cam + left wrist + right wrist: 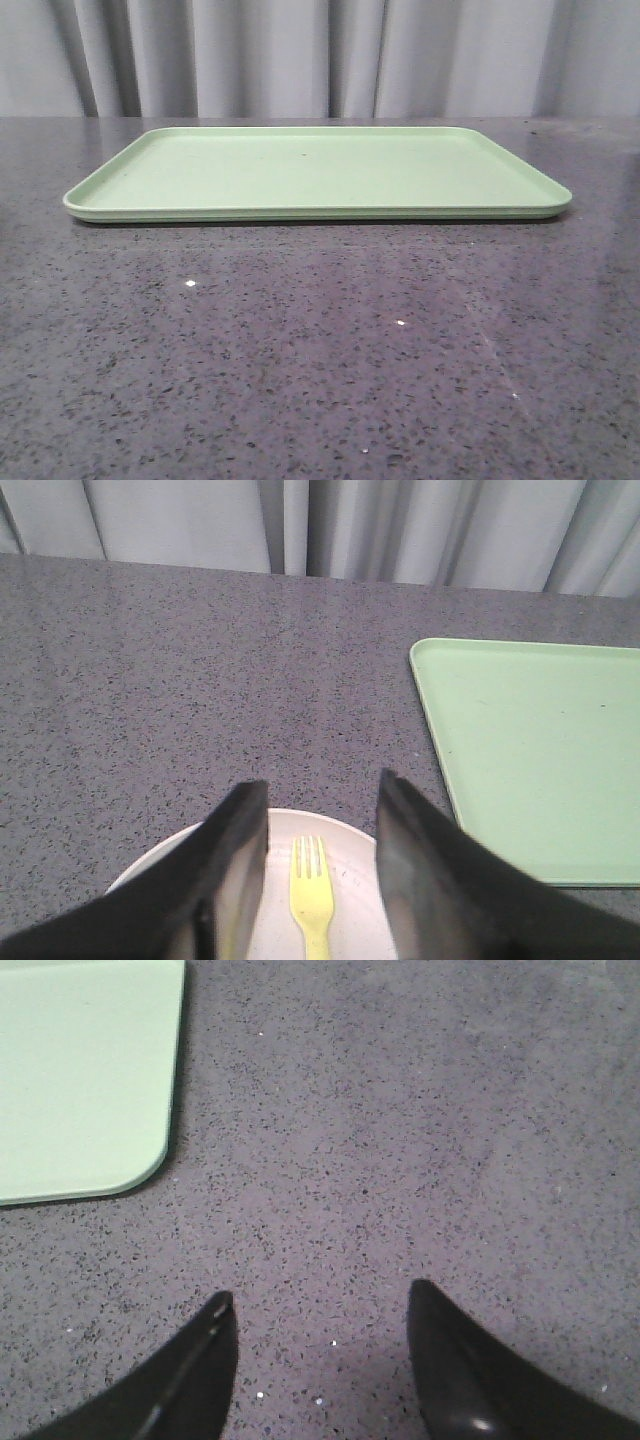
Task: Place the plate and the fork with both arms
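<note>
We start on the left, where our left gripper [322, 880] hangs with its fingers partly open and nothing between them. Directly below it sits the pale plate [345, 845], and the yellow fork [311, 892] lies on that plate, tines towards twelve o'clock in the wrist picture, framed by the gap between the fingers. The green tray [545, 755] lies at about two o'clock from the plate, apart from it on the speckled countertop [190, 680].

In the front view the tray [315, 170] holds nothing, and neither arm shows there (nor do the plate and fork).

On the right, our right gripper [322, 1360] is likewise partly open and empty, over bare countertop, with a rounded tray corner [85, 1080] off at ten o'clock.

We judge the step in hand to be the first pickup. To do it well we should descend straight, keep the fork handle centred between the fingers, and close gently, since smooth plastic on a glazed surface may skid. Lifting the fork clear first should leave the plate rim free.
</note>
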Robot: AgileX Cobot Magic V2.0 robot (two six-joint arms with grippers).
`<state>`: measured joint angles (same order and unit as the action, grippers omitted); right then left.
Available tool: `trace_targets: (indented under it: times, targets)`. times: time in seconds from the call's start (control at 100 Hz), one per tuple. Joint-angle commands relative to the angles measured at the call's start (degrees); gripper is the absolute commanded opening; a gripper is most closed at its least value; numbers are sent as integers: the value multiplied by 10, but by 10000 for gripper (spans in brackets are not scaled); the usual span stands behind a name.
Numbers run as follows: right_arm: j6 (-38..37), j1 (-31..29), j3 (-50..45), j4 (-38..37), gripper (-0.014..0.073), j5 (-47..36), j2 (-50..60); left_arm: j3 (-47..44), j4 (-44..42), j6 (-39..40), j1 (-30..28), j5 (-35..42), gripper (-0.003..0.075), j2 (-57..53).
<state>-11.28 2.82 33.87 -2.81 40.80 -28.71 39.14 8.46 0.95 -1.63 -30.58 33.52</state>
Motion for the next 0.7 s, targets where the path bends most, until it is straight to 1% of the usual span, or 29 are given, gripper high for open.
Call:
trace_targets:
  times: [0.0, 0.09, 0.26, 0.38, 0.47, 0.57, 0.62, 0.69]
  targets:
    - [2, -2, 22, -2, 477, -55, -6, 21, 4, 0, -1, 43, 357, 4]
    - [2, -2, 21, -2, 474, -68, -6, 21, 4, 0, -1, 44, 342, 4]
    - [2, -2, 20, 8, 474, -63, -6, 20, 5, 0, -1, 47, 323, 4]
    - [2, -2, 20, 8, 474, -61, -6, 20, -6, 3, -2, 27, 324, 5]
    - [2, -2, 20, 8, 474, -61, -6, 20, -27, 41, -3, -1, 324, 5]
    - [2, -2, 20, 8, 474, -61, -6, 20, -110, 128, -7, -46, 324, 6]
    - [2, -2, 20, 8, 474, -60, -6, 20, -154, 154, -14, -62, 324, 6]
    - [2, -2, 20, 8, 474, -57, -6, 21, -179, 168, -24, -78, 324, 6]
